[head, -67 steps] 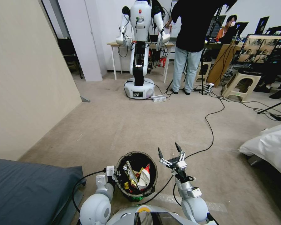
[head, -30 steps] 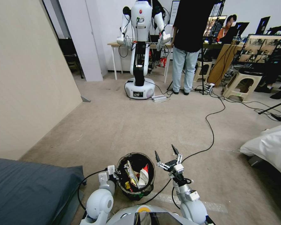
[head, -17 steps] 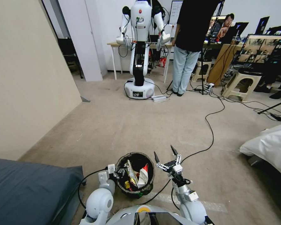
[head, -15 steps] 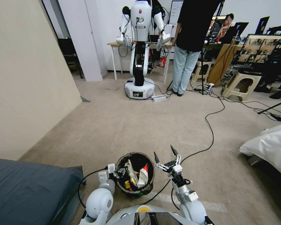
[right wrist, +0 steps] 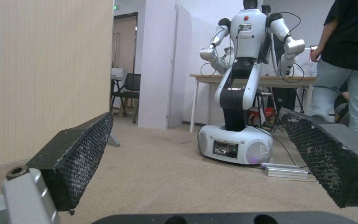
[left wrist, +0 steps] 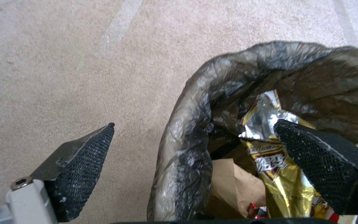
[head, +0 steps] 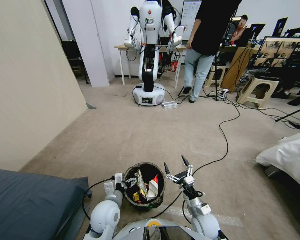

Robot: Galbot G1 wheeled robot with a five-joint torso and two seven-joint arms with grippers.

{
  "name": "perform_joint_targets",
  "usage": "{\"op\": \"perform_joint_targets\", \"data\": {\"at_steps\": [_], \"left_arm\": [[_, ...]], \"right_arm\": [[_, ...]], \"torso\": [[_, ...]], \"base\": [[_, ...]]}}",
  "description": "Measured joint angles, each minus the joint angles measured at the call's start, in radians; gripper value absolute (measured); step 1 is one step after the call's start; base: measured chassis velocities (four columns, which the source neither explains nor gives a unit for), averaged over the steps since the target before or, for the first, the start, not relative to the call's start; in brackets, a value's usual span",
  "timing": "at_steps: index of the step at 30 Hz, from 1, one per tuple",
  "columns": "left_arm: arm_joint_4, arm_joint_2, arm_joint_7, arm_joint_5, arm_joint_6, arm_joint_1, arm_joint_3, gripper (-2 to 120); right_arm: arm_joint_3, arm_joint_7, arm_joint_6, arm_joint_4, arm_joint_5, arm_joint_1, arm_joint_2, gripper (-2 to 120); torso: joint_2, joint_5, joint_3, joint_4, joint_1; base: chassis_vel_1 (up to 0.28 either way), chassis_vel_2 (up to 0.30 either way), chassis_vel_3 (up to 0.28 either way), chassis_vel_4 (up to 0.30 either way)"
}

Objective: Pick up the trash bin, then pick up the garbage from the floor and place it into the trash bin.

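While the trash bin (head: 144, 184) sits on the floor just before the robot's base, the left pincer (left wrist: 193, 161) straddles its left rim with fingers apart, one outside the wall, one inside among the garbage (head: 146, 188). The bin looks light and stiff, but its dark liner bag is thin and slippery; the rim is probably the best place to clamp. The wrappers inside are crinkly and featherweight. Just right of the bin, the right pincer (head: 174, 166) hovers with fingers apart, holding nothing. A black cable (head: 225, 133) trails across the carpet beyond. Farther off stand another white robot (head: 150, 53) and a person beside a bench (head: 121, 47).
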Motion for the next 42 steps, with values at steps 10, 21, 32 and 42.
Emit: {"op": "perform_joint_targets", "data": {"at_steps": [10,21,32,42], "left_arm": [[-0.054,0.003,0.019,0.070,-0.035,0.027,0.007,99],[-0.121,0.003,0.092,0.303,-0.253,0.062,0.014,99],[-0.082,-0.015,0.136,0.493,-0.582,0.077,0.018,100],[-0.051,-0.024,0.141,0.559,-0.686,0.079,0.018,100]], "right_arm": [[0.000,0.001,0.000,-0.001,0.001,0.003,0.001,100],[-0.002,0.042,-0.004,-0.002,-0.015,0.004,0.010,100],[-0.017,0.278,-0.147,0.097,-0.099,-0.027,0.038,100],[-0.025,0.339,-0.190,0.101,-0.155,-0.038,0.071,100]], "torso": [[0.000,0.0000,0.000,0.0000,0.000],[0.000,0.0001,0.000,0.0001,0.000],[0.000,0.0000,0.000,0.0001,0.000],[0.000,0.0000,0.000,0.0000,0.000]], "base": [[0.000,0.000,0.000,0.000],[0.000,0.000,0.000,0.000],[0.000,0.000,0.000,0.000],[0.000,0.000,0.000,0.000]]}}
